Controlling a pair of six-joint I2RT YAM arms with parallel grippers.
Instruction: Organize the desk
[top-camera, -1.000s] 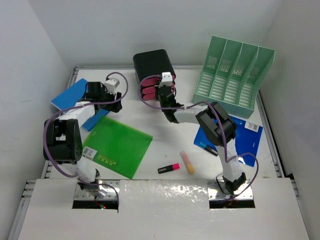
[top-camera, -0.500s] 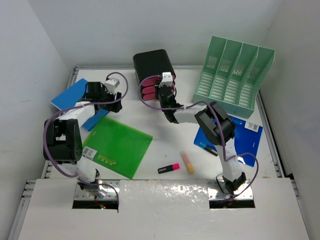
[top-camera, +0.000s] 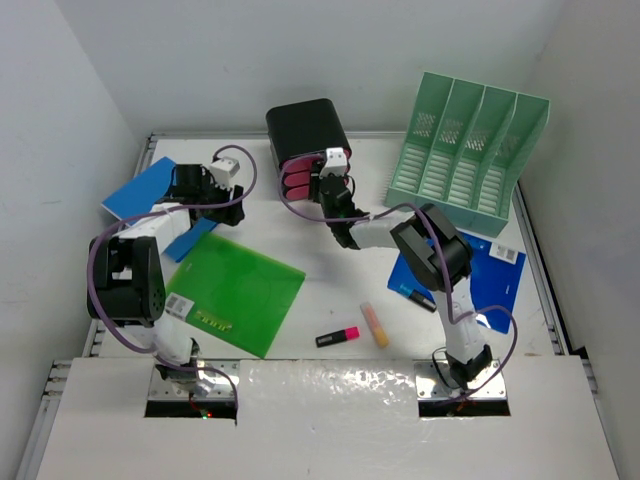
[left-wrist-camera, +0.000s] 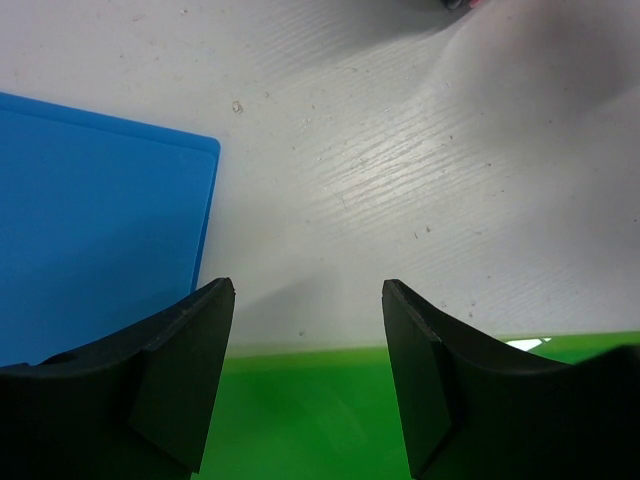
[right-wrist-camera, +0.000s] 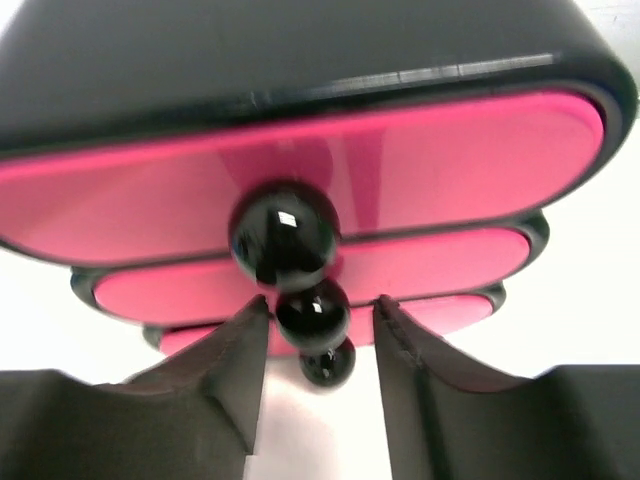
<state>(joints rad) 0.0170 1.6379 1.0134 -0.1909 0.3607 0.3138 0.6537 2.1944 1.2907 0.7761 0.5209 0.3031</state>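
On the white desk (top-camera: 330, 270) stands a black drawer unit (top-camera: 305, 130) with three pink drawers (right-wrist-camera: 400, 170), each with a black knob. My right gripper (top-camera: 331, 188) is at the drawer fronts. Its jaws (right-wrist-camera: 318, 305) are open on either side of the middle knob (right-wrist-camera: 312, 312), with a gap on the right. The top knob (right-wrist-camera: 283, 232) is just above them. My left gripper (top-camera: 228, 205) hangs open (left-wrist-camera: 308, 288) over the desk, where a green folder (left-wrist-camera: 320, 420) meets a blue folder (left-wrist-camera: 90, 230). It holds nothing.
A mint green file rack (top-camera: 470, 150) stands at the back right. A blue notebook (top-camera: 495, 275) and a black pen (top-camera: 418, 297) lie under the right arm. A pink highlighter (top-camera: 338, 336) and an orange one (top-camera: 374, 324) lie near the front. The green folder (top-camera: 235, 290) lies left of centre.
My right gripper's jaws have widened around the drawer knob. The left arm has not moved.
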